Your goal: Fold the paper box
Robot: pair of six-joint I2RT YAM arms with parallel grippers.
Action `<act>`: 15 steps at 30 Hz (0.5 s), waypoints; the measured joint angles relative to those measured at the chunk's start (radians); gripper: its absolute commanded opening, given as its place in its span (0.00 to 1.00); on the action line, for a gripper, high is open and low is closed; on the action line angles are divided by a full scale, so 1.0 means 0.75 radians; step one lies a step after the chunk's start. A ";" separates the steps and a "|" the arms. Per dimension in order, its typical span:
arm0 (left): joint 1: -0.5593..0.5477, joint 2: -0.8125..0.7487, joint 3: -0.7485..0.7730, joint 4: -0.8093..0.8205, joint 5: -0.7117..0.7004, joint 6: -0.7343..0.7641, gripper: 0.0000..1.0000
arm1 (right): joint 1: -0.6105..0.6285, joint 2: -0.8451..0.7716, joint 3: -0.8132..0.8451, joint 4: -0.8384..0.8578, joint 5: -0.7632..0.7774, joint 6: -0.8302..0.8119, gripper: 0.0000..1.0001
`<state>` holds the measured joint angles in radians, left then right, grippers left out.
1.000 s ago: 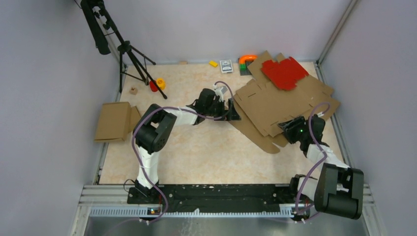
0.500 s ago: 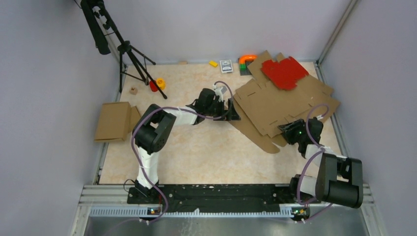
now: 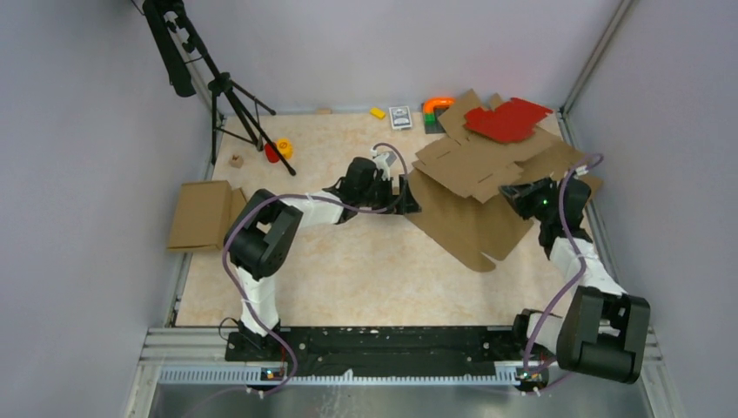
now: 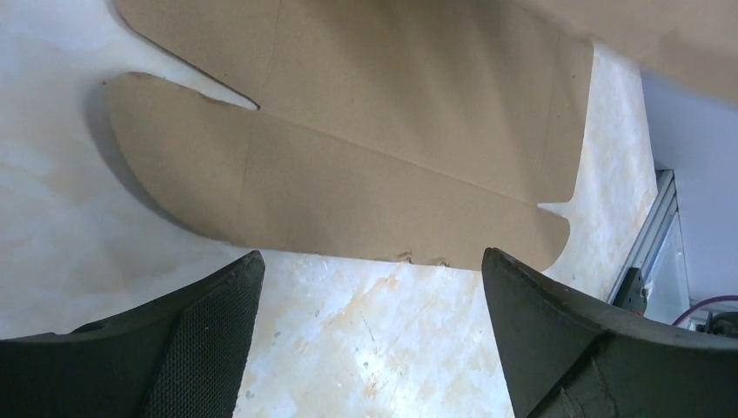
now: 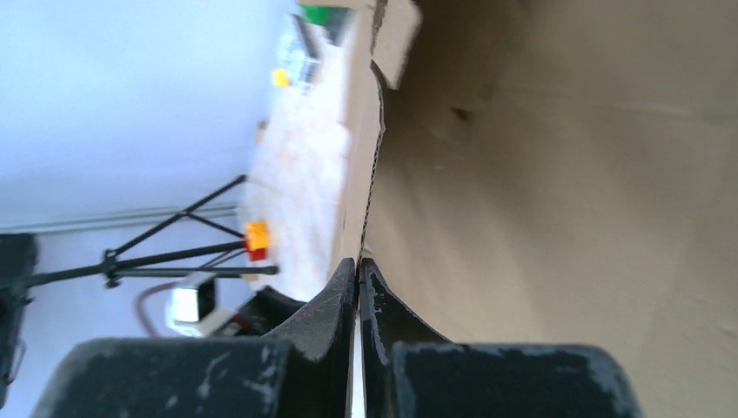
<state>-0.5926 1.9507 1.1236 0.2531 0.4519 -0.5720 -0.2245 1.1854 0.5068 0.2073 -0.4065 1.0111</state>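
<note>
Toward the far right of the table (image 3: 348, 261), the paper box (image 3: 470, 165), probably light, stiff yet creasable and best held by an edge, tilts up, its rim pinched in the closed right gripper (image 5: 358, 266), while the left gripper (image 4: 372, 255) hangs wide open nearby.

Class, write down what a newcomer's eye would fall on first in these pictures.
The brown paper box tilts up at the table's far right, its edge pinched in the shut right tool. A bright red sheet lies on its far end. The open left tool faces a flat cardboard flap mid-table.
</note>
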 measured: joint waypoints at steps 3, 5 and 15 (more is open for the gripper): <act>0.001 -0.046 -0.045 0.019 -0.019 0.002 0.95 | 0.000 -0.073 0.126 -0.060 -0.035 0.008 0.00; 0.001 -0.083 -0.084 0.038 -0.037 0.004 0.95 | 0.000 -0.116 0.195 -0.089 -0.055 0.010 0.00; 0.001 -0.263 -0.236 0.164 -0.128 0.032 0.96 | 0.003 -0.175 0.345 -0.258 -0.107 0.020 0.00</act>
<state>-0.5922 1.7535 0.9466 0.3759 0.3557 -0.5480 -0.2226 1.0538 0.7654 0.0135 -0.4866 1.0260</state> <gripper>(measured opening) 0.963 0.006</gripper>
